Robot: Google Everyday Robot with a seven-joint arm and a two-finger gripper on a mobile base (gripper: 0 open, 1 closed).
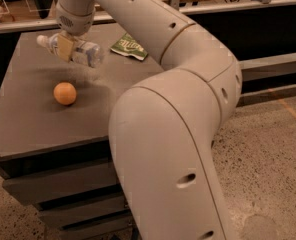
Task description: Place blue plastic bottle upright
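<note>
The end effector (66,48) is clenched around the blue plastic bottle (89,54), holding it sideways, cap pointing left, over the far left part of the worktop (33,129). An orange (65,93) sits below it, with open surface running to the front edge. A green snack bag (130,46) lies near the back edge.

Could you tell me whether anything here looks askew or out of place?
Only the bottle: it lies sideways, not upright, clamped in the gripper over the far corner of the table. The orange and bag look fine.

text: none legible | green bag (129,46) print: unreadable | bottle (86,53) label, in tool (65,48) above table (38,129): unreadable
</note>
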